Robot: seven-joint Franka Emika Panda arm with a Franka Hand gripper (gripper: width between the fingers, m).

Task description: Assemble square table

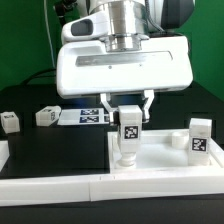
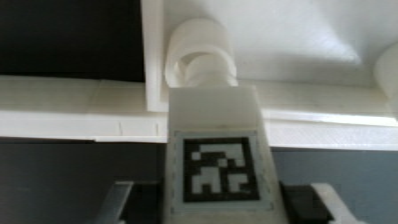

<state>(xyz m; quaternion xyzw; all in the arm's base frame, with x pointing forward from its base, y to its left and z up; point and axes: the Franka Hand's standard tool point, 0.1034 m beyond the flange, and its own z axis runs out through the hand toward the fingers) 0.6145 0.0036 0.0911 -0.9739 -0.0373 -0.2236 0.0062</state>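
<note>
White leg block (image 1: 130, 132), apparently clamped in claw (image 1: 130, 114)

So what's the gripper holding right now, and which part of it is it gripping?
The gripper holds an upright white leg block, pinched at its upper, tagged end, with one finger on each side.
</note>
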